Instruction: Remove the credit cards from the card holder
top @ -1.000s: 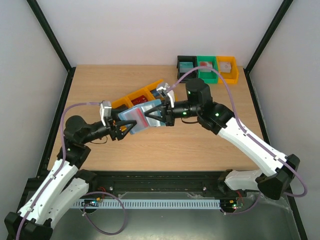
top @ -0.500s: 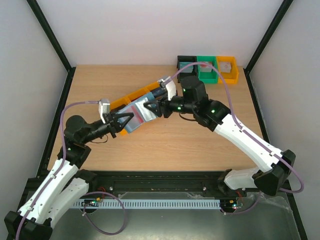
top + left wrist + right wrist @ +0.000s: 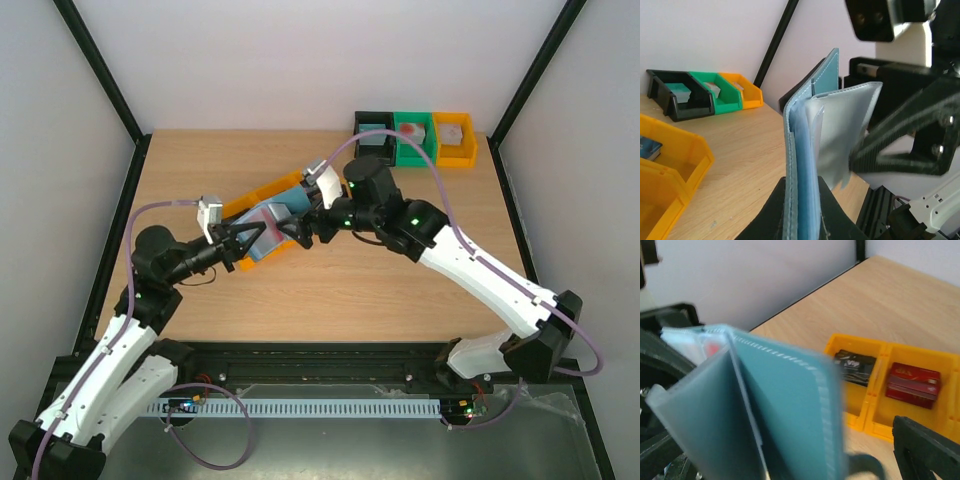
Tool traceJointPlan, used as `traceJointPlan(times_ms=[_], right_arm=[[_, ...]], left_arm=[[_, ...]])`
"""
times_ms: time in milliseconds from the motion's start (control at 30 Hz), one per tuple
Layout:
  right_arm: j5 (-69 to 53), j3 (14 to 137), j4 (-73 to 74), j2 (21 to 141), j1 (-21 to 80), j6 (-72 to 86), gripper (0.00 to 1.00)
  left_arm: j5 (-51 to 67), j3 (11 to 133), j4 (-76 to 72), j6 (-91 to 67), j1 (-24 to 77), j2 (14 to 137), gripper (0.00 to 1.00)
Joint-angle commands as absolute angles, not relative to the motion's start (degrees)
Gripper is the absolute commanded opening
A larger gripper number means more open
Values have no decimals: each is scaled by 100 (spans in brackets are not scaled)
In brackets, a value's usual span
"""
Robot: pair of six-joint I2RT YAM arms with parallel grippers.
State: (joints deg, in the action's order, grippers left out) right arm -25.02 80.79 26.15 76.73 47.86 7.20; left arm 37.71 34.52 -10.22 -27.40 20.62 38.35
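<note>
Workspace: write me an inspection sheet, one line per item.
Surface: wooden table, no spills seen.
Job's things: light blue card holder held up and opened; dark card and red card lie in separate compartments of the yellow bin; a red patch shows inside one sleeve of the holder.
Clutter: black bin, green bin and orange bin in a row at the far right.
Grippers: left gripper shut on the holder; right gripper open at the holder's other end.
Cables: a purple cable runs along each arm; the right one arcs above the black and green bins.
Surroundings: white walls, black frame posts; a perforated metal strip and wiring in front of the table.
</note>
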Motion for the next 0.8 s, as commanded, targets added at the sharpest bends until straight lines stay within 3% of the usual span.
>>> traceJointPlan(times_ms=[0,233,333,400,533,700,733,767], right_arm=[[-3219,8074,2276,7774,5000,219,99],[-2202,7440,1498,7819,5162,333,100],[-1946,7354,1244,7859,5176,280,93],[-1993,7381,1161,7904,5172,224,83],[-2170,7410,1025,7919,5168,172,48],[-2562,7413,1133,7780,5014,175,14],[-2738,7388,1101,7737,4937,199,6],[-2945,7363,1048,7692,4841,239,2]], left_arm=[[3932,3737,-1158,-2661,1977,3933,2],[4120,3896,-1322,-2642,1878,4116,2],[4299,3944,-1446,-2665,1855,4186,2],[4485,3971,-1537,-2645,1855,4226,2],[4732,3990,-1599,-2704,1855,4265,2],[5026,3997,-1683,-2684,1857,4264,2],[5090,4005,-1693,-2699,1847,4253,6],[5165,4026,-1696,-2725,1828,4240,17]])
